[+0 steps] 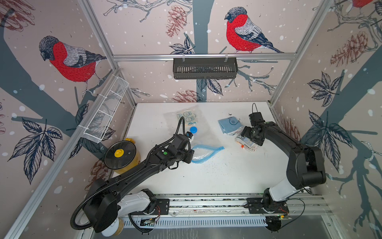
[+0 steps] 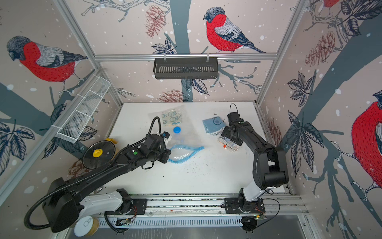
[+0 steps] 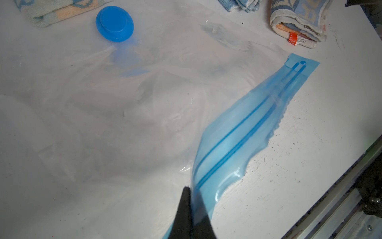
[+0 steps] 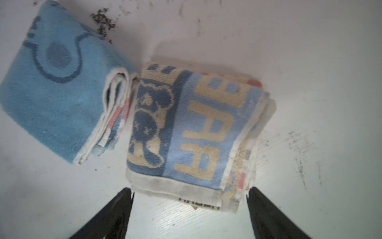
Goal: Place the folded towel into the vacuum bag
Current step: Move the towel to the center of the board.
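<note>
Vacuum bag [image 1: 201, 137]: large, clear, crumpled, spread out on the white desk [image 1: 227, 178], a little left of its middle. Round blue valve cap [image 1: 193, 129] partway along, facing up. Blue zip-seal strip [image 1: 215, 149] along the near short edge, unsealed, parted into a leaf-shaped loop in both top views; raised off the desk at one end, flat at the other.

Folded towel [image 4: 186, 132]: thick rectangular wad, light blue and cream, with block letters, a dark-blue cartoon figure and a white hem; orange tag [image 3: 292, 39] at one end. Flat on the desk, right of the bag and apart from it, right beside a patterned blue towel [image 4: 55, 87].
</note>
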Motion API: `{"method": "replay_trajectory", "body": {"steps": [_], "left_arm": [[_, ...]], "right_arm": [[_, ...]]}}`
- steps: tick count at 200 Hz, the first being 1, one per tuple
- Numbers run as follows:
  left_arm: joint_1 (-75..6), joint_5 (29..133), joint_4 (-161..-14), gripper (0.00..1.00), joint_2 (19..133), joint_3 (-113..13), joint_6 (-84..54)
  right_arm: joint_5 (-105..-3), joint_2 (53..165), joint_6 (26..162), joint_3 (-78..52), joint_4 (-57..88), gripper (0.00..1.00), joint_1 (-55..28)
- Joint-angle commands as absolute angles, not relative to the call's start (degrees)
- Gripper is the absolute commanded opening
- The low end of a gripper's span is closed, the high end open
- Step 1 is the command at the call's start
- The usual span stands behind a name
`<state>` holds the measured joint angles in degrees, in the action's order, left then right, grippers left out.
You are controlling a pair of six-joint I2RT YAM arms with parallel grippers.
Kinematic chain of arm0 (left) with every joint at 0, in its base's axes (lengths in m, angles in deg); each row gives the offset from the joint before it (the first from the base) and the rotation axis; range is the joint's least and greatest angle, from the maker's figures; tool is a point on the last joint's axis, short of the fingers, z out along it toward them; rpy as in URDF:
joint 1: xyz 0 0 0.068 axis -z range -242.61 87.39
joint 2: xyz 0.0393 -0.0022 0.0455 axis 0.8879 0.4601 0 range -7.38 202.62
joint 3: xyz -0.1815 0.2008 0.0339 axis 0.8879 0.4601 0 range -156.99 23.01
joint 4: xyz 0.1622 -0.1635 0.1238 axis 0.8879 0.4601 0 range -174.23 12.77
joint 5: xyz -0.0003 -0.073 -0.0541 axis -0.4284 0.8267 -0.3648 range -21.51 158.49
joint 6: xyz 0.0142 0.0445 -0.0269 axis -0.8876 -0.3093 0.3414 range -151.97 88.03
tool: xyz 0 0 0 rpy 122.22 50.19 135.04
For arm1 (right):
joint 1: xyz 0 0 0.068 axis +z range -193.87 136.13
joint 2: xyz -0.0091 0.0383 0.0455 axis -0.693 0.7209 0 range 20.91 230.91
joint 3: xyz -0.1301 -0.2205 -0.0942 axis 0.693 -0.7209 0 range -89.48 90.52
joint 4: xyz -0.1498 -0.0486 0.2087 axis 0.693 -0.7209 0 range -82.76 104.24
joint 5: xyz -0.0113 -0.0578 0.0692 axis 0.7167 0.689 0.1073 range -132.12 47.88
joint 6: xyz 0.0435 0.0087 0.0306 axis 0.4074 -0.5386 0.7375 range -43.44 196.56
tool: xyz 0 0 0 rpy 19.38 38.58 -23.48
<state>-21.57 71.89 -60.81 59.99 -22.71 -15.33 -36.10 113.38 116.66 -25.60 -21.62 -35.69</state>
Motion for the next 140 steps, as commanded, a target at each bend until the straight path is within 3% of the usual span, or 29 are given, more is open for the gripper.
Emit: {"method": "replay_trajectory", "body": {"steps": [1, 67, 140], "left_arm": [[-21.66, 74.19, -60.15, 0.0, 60.23, -23.31, -14.74], [-21.65, 75.65, -60.55, 0.0, 60.89, -22.87, -13.19], [-21.72, 72.89, -60.22, 0.0, 62.85, -25.1, -12.79]], "right_arm": [[-35.35, 115.1, 114.61, -24.39, -22.68, 0.86, -35.44], [-31.05, 117.87, 112.97, -22.25, -22.61, 0.87, -32.39], [-38.94, 125.1, 121.05, -11.4, -21.36, 0.88, -27.28]]}}
